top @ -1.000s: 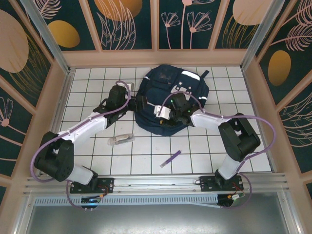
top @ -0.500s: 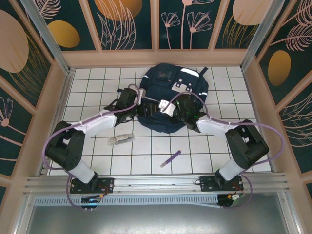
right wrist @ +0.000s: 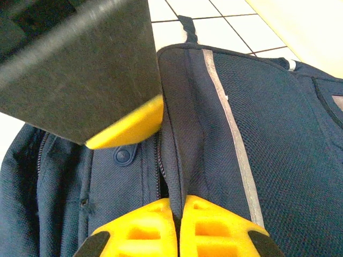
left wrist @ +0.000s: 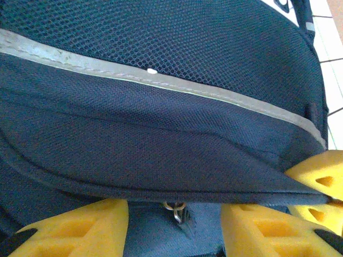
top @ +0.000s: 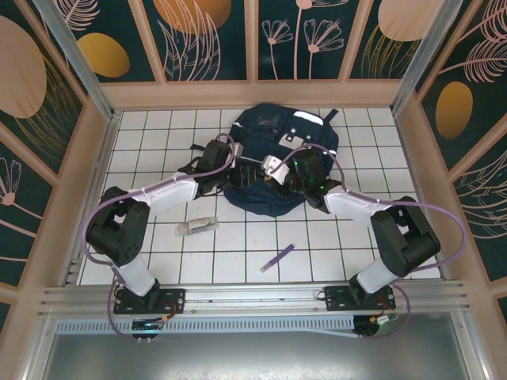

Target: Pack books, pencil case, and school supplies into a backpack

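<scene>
The navy backpack point(top: 277, 131) lies at the back middle of the tiled table. My right gripper point(top: 273, 171) is at its front opening. In the right wrist view that gripper point(right wrist: 179, 225) is shut on a fold of backpack fabric point(right wrist: 193, 160) beside the zipper. My left gripper point(top: 236, 176) is at the backpack's front left. In the left wrist view its jaws point(left wrist: 174, 227) stand apart around a metal zipper pull point(left wrist: 176, 209) under the mesh pocket flap point(left wrist: 161, 123), without touching it. Two school supplies lie loose on the tiles, a purple pen point(top: 277, 258) and a clear-greyish packet point(top: 196, 226). Books and pencil case are out of view.
Tall wooden-framed walls point(top: 253, 95) stand on three sides of the tiled table point(top: 158, 142). Both arms converge on the backpack, and the left gripper's yellow finger point(right wrist: 128, 128) hangs close above the right gripper. Bare tiles lie in front of the backpack around the pen and packet.
The left arm swung right onto the backpack's front edge with its jaws narrowing. The right gripper closed on the fabric and drew it slightly toward the back.
</scene>
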Controlling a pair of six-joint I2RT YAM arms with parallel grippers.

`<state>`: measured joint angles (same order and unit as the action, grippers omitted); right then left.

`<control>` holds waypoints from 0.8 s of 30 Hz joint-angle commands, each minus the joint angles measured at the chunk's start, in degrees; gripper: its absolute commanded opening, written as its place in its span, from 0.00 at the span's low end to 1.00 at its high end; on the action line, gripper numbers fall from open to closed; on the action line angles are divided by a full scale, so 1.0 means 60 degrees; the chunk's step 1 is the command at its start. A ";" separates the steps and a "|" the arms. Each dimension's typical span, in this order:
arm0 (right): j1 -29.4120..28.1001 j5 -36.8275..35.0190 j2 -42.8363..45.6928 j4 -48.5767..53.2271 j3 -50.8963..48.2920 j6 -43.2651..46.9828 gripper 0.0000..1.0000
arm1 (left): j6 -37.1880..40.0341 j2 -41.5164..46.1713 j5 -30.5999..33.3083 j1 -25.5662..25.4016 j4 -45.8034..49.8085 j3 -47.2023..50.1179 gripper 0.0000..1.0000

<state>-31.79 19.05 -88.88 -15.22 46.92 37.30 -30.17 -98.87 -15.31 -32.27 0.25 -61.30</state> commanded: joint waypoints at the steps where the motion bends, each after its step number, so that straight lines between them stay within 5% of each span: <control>1: -0.0089 0.1118 0.0479 -0.0691 0.0238 -0.0212 0.00 | 0.0285 -0.0305 -0.0311 -0.0089 -0.0106 -0.0257 0.46; 7: -0.0063 0.1382 0.0668 -0.0629 0.0111 -0.0130 0.00 | 0.0704 -0.0254 -0.0572 -0.0128 -0.0539 0.0078 0.46; 15: -0.0012 0.1696 0.1065 0.0813 0.0046 0.1800 0.00 | 0.3462 0.0892 0.0265 -0.0173 -0.1189 0.0874 0.00; 20: 0.0012 0.1838 0.1432 0.1886 -0.0181 0.3328 0.00 | 0.5047 0.1620 0.0856 0.0066 -0.0718 0.1359 0.00; 24: 0.0019 0.0049 0.1169 0.1848 -0.0410 0.3614 0.01 | 0.5834 0.1648 -0.1043 0.0264 -0.0401 0.1315 0.00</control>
<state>-31.29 22.68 -82.39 -5.80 46.04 54.33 -2.79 -90.35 -16.78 -32.36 -1.69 -53.34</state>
